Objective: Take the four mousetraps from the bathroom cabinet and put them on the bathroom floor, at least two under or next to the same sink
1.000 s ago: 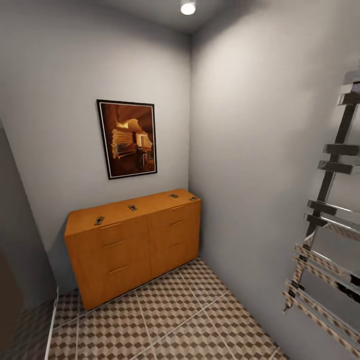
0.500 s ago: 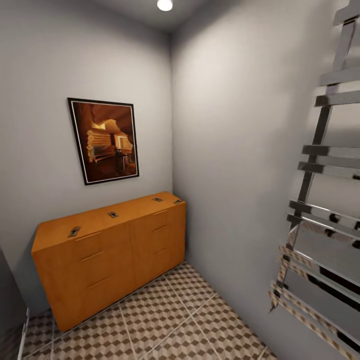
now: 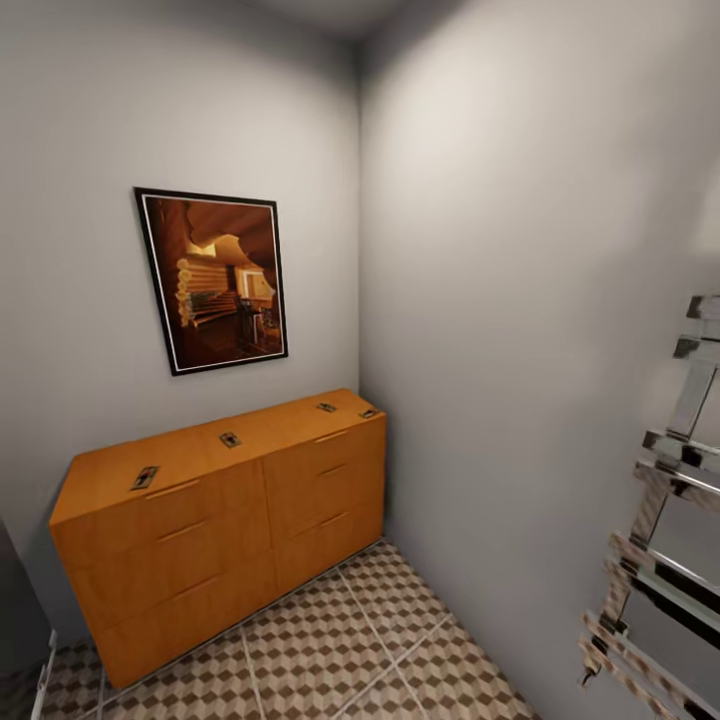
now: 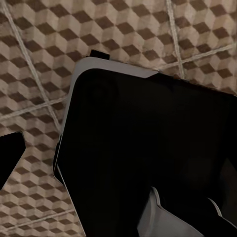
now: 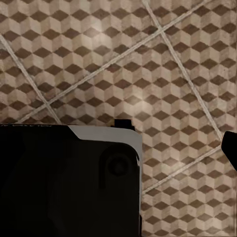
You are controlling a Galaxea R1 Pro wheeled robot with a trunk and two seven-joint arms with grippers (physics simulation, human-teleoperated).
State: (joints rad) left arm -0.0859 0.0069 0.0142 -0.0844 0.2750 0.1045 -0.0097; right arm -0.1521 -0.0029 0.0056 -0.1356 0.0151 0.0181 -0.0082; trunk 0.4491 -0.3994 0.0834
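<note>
The mousetraps lay on top of the cabinet [image 3: 220, 530], the orange-brown chest in the lower left of the head view. Going from largest to smallest: the grey walls filled most of the frame, then came the cabinet, then the bathroom floor [image 3: 330, 650] along the bottom edge, then a framed picture [image 3: 212, 278] at the middle left, then a chrome towel rail [image 3: 660, 560] at the lower right, and last the four traps – one near the left end [image 3: 144, 478], one further along [image 3: 231, 439], and two close to the right end [image 3: 326, 407] [image 3: 368, 413].

Compared with half a second before, the whole view had shifted: the ceiling lamp had left the top edge, the towel rail sat lower and further right, and the cabinet looked a little larger. This was the camera moving, not the things. All four traps were untouched, so I judge that the robot was on its approach and no pick had begun.

Both wrist views looked down at the cube-pattern tiles past a dark body of the robot, which suggests that the arms hung low. For the left and the right gripper alike, I cannot tell whether the fingers were apart or together.
</note>
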